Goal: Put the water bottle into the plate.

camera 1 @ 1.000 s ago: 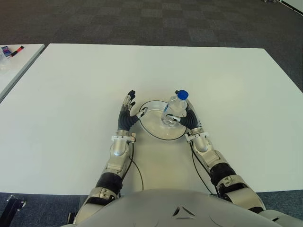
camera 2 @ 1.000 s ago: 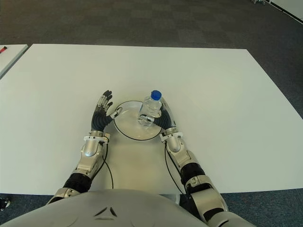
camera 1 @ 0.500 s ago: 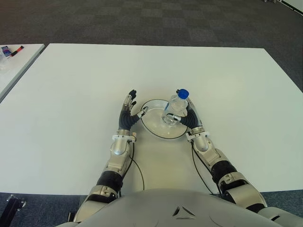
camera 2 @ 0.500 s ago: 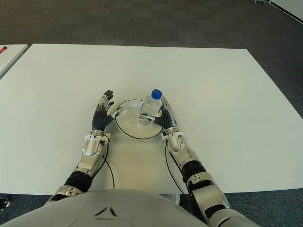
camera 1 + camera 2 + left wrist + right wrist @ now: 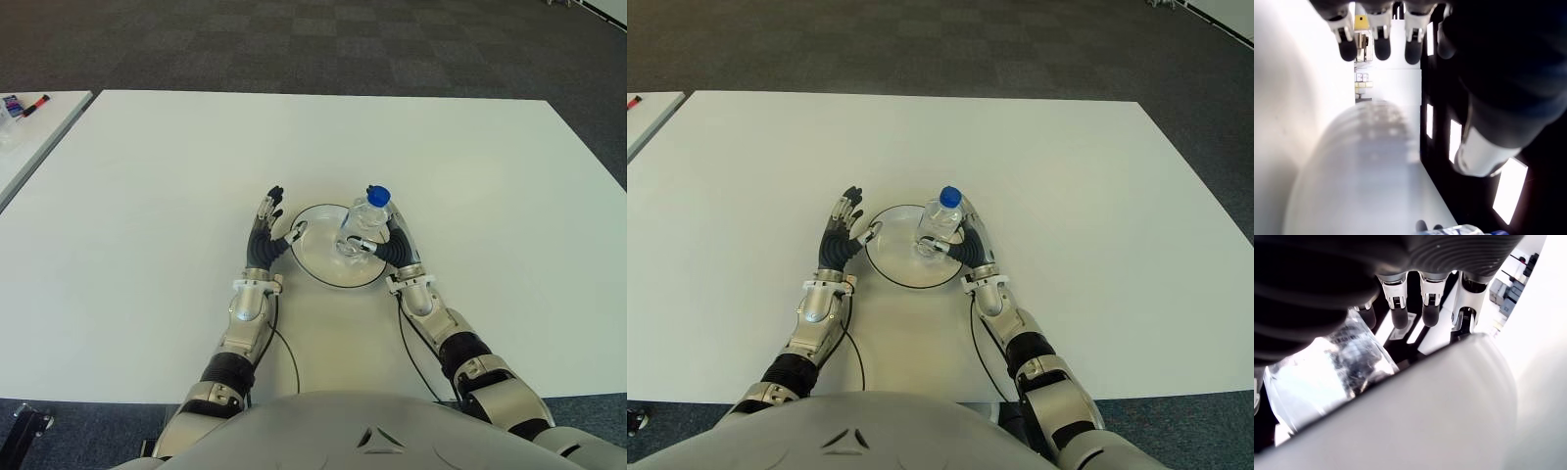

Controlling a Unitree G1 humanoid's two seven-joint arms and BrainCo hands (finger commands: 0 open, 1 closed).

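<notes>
Fingers of my left hand (image 5: 265, 227) are spread and hold nothing, just left of the one round clear plate (image 5: 318, 262) on the white table (image 5: 147, 196). My right hand (image 5: 394, 245) is open around the single clear blue-capped water bottle (image 5: 364, 221), which leans to the right in the plate, cap up.

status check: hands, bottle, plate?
Right hand open around water bottle, leaning right over plate. Left hand open at plate's left rim. Nothing in the way.
</notes>
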